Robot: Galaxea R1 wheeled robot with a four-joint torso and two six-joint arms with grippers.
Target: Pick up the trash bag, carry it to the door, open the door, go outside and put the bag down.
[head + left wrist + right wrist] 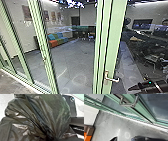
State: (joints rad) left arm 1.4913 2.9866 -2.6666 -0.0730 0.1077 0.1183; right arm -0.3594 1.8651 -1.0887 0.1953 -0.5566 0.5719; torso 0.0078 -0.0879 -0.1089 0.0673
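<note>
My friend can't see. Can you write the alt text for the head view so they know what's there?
A green-framed glass door with a metal lever handle, and the robot's dark right arm at the lower right. Behind the glass are a grey floor, a blue and orange sofa and pictures on a pale wall.

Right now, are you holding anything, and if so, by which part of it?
The black trash bag looks held in the left hand, by its gathered neck, where the folds draw together. Nothing grips the door handle.
</note>
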